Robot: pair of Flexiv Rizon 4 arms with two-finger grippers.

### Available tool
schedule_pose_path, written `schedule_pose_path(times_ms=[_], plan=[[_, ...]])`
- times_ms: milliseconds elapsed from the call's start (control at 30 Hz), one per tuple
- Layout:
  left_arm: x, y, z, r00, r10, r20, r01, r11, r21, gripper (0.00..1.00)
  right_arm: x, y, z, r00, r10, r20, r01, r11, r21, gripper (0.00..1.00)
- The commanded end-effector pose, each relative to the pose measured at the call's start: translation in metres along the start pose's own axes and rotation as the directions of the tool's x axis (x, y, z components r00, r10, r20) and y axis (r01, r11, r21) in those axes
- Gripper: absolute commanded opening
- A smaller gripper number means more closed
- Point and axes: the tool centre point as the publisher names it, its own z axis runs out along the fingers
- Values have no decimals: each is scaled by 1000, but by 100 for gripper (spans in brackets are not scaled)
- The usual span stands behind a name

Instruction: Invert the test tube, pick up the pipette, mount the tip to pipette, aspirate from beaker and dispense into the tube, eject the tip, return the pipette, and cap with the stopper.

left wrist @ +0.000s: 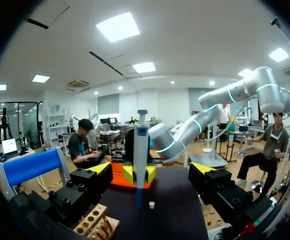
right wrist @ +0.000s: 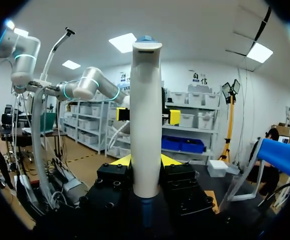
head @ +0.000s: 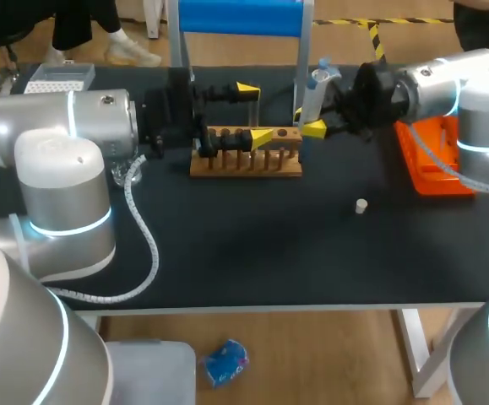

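Note:
My right gripper (head: 310, 126) is shut on the white-and-blue pipette (head: 316, 89), holding it upright just right of the wooden tube rack (head: 244, 164). In the right wrist view the pipette (right wrist: 146, 125) stands between the right gripper's (right wrist: 146, 162) yellow tips. My left gripper (head: 257, 112) is open above the rack, facing the pipette. In the left wrist view the pipette (left wrist: 140, 150) stands ahead of the wide-apart left gripper (left wrist: 152, 170), with the rack (left wrist: 97, 227) below. A small white stopper (head: 361, 205) lies on the black table. I cannot make out a test tube or beaker.
An orange tray (head: 430, 160) sits at the right under my right arm. A tip box (head: 58, 80) stands at the back left. A blue-topped stand (head: 240, 17) rises behind the rack. The stopper (left wrist: 151, 204) lies on the mat nearer to me than the rack, off to its right.

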Motion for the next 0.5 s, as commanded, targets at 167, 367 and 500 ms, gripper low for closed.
schedule_pose_path(times_ms=[167, 367, 500], plan=[[-3, 4, 2, 1000, 7, 8, -7, 1000, 15, 100, 12, -1, 27, 996, -9, 90, 9, 1000, 6, 0], [-6, 7, 6, 999, 11, 30, -12, 1000, 18, 100, 10, -3, 38, 995, -10, 102, 10, 1000, -3, 0], [-6, 7, 6, 999, 11, 30, -12, 1000, 18, 100, 9, -3, 39, 995, -9, 103, 10, 1000, -4, 0]])
